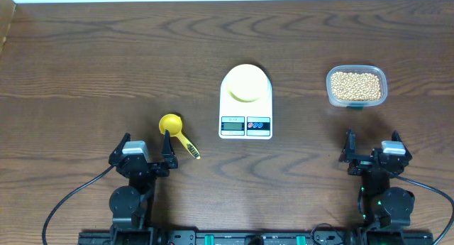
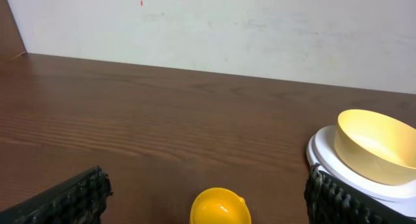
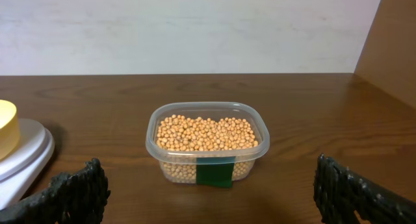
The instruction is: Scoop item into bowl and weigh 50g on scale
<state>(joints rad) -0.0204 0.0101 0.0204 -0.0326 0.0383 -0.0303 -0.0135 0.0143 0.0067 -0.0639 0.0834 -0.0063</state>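
Left claw (image 1: 147, 143) and right claw (image 1: 373, 142) gape; bowl (image 1: 246, 83) sits on scale (image 1: 245, 124)

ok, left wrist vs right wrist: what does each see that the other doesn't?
Left wrist only: the yellow scoop at the bottom edge, and the inside of the pale yellow bowl, no beans visible in it.
Right wrist only: the clear tub full of soybeans, with a green label on its front.
Both: the bowl on the white scale (only a sliver at the right wrist's left edge), the wooden table, the white wall, and each hand's own fingers spread open.
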